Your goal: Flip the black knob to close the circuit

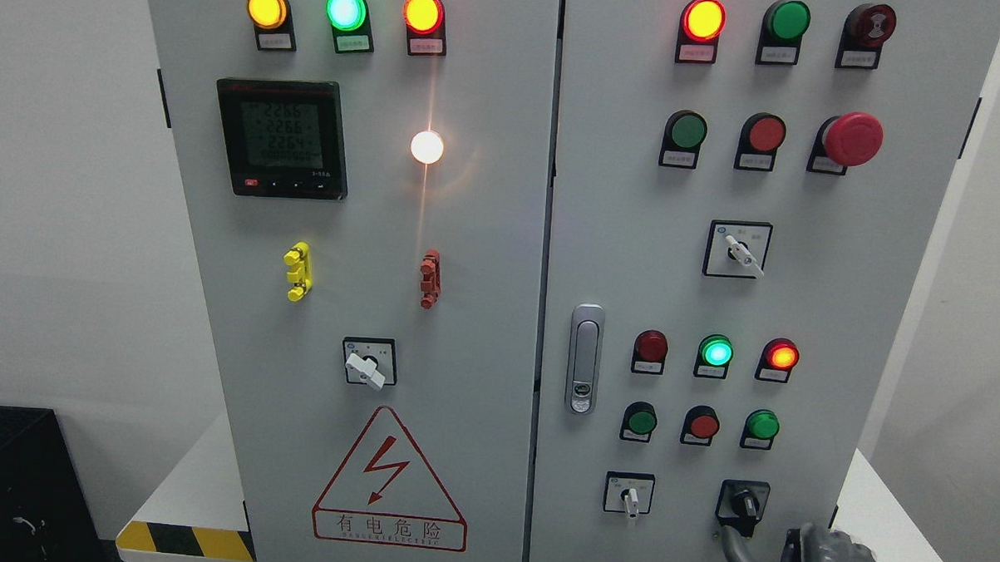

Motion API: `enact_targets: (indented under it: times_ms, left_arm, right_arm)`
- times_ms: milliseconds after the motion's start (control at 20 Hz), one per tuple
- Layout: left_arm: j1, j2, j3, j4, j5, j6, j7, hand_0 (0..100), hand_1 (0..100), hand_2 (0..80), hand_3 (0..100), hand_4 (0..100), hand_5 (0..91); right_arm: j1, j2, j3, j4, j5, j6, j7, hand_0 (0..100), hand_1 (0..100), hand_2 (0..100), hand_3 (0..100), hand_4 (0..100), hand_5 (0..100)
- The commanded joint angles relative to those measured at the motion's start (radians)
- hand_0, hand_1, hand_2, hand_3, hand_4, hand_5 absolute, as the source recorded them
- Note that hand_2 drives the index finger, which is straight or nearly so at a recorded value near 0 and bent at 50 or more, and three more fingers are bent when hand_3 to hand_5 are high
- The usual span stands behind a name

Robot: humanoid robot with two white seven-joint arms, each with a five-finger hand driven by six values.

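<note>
The black knob (743,503) sits just above the right hand (798,558), one finger (736,549) reaching up to its base; grasp unclear.

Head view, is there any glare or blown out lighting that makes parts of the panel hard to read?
In the head view, the white lamp is blown out and throws a vertical streak down the left door; the lit yellow lamp and red lamp bloom slightly; the meter display reads dim and soft; the black knob and right hand sit evenly lit at the bottom edge.
</note>
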Motion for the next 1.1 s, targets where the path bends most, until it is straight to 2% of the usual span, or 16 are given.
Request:
enact_targets:
  times_ms: [0,100,200,500,650,700,850,950,1050]
  left_arm:
    - [0.023,0.000,0.000,-0.029,0.000,0.000,-0.001,12,56,0.0,0,0,0.0]
    - [0.023,0.000,0.000,-0.029,0.000,0.000,-0.001,12,56,0.0,0,0,0.0]
    - [0.023,0.000,0.000,-0.029,0.000,0.000,-0.001,12,56,0.0,0,0,0.0]
    - [0.023,0.000,0.000,-0.029,0.000,0.000,-0.001,12,56,0.0,0,0,0.0]
    - [0.023,0.000,0.000,-0.029,0.000,0.000,-0.001,12,56,0.0,0,0,0.0]
    - [0.023,0.000,0.000,-0.029,0.000,0.000,-0.001,12,56,0.0,0,0,0.0]
    - [0.023,0.000,0.000,-0.029,0.000,0.000,-0.001,12,56,0.0,0,0,0.0]
    - [0.023,0.000,0.000,-0.029,0.000,0.000,-0.001,12,56,0.0,0,0,0.0]
    - [0.023,0.000,0.000,-0.029,0.000,0.000,-0.001,12,56,0.0,0,0,0.0]
  right_arm:
    - [0.040,-0.004,0.066,-0.073,-0.040,0.001,-0.012,0,3,92,100,99,100]
    - [0.040,-0.004,0.069,-0.087,-0.066,-0.001,-0.038,0,3,90,100,99,100]
    - [0.049,-0.004,0.080,-0.111,-0.118,0.001,-0.041,0,4,88,100,99,100]
    - [0.134,0.004,0.087,-0.174,-0.330,0.006,-0.046,0,8,74,100,90,84]
    - [0.166,0.008,0.087,-0.203,-0.457,0.003,-0.092,0,9,68,96,87,79]
    - [0.177,0.010,0.086,-0.216,-0.503,0.001,-0.101,0,10,64,92,85,77]
    - [0.221,0.011,0.084,-0.246,-0.597,-0.004,-0.118,0,10,59,88,82,71]
    - [0.234,0.011,0.084,-0.251,-0.672,-0.017,-0.161,0,10,57,86,81,69]
    - [0.253,0.010,0.086,-0.268,-0.753,-0.034,-0.183,0,10,55,84,79,68]
